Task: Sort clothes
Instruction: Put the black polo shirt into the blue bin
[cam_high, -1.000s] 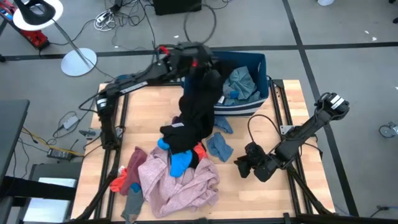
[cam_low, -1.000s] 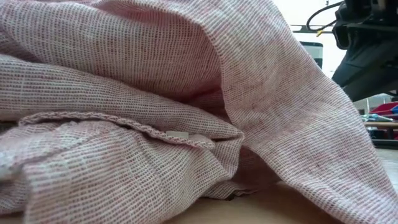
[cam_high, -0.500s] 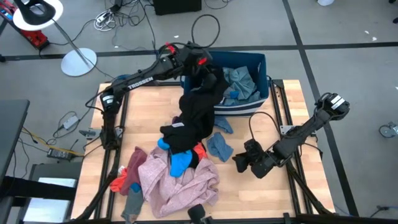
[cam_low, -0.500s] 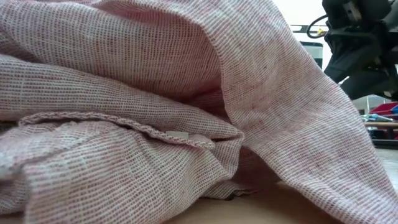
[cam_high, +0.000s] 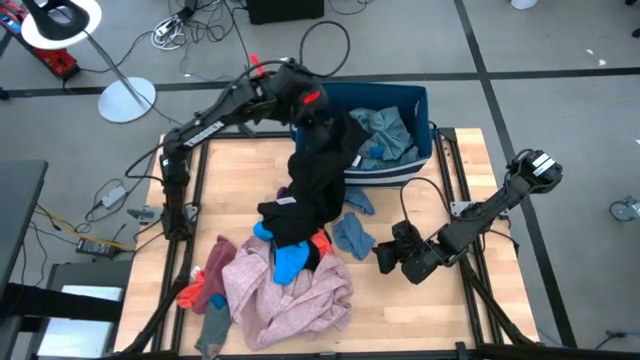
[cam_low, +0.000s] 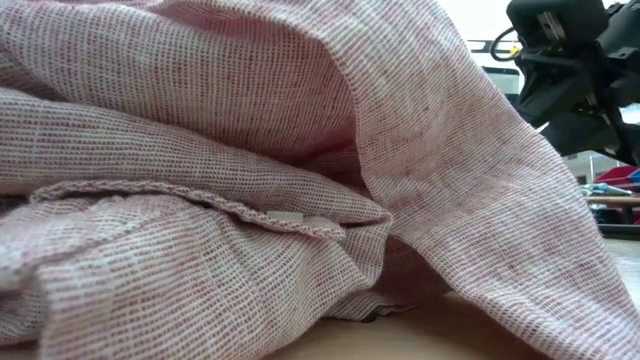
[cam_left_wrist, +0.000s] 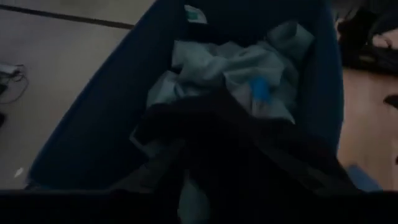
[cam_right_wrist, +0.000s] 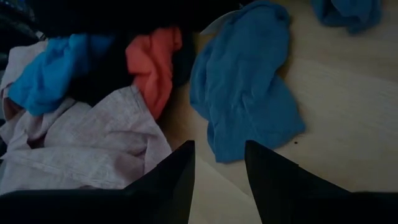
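A black garment (cam_high: 315, 175) hangs under my left gripper (cam_high: 318, 112), which is part open above the left end of the dark blue bin (cam_high: 418, 100). The bin holds teal-grey clothes (cam_high: 388, 132). The garment's lower end (cam_high: 285, 220) lies on a pile holding a pink garment (cam_high: 285, 295), a bright blue piece (cam_high: 290, 262) and a red-orange piece (cam_high: 320, 242). My right gripper (cam_high: 383, 262) is open and low over the table. It points at a small blue cloth (cam_right_wrist: 249, 99) lying flat on the wood, without touching it. My left gripper is letting go of the black garment at its upper end (cam_high: 330, 125), coming from above. The gripper's body hides the fingers in the high view, and the wrist view shows dark cloth (cam_left_wrist: 249, 149) and the bin with its clothes. The garment hangs slack, its lower end on the pile.
The pink garment fills the low view (cam_low: 250, 180). A second small blue piece (cam_high: 360, 200) lies by the bin's near wall. A red-orange piece (cam_high: 190, 293) and a grey sock (cam_high: 215, 325) lie at the near left. Bare wood shows at the far left and near right.
My left arm has come down a little over the bin's left end, letting go of the black garment, whose lower end stays on the pile. My right gripper has barely moved, still close to the small blue cloth.
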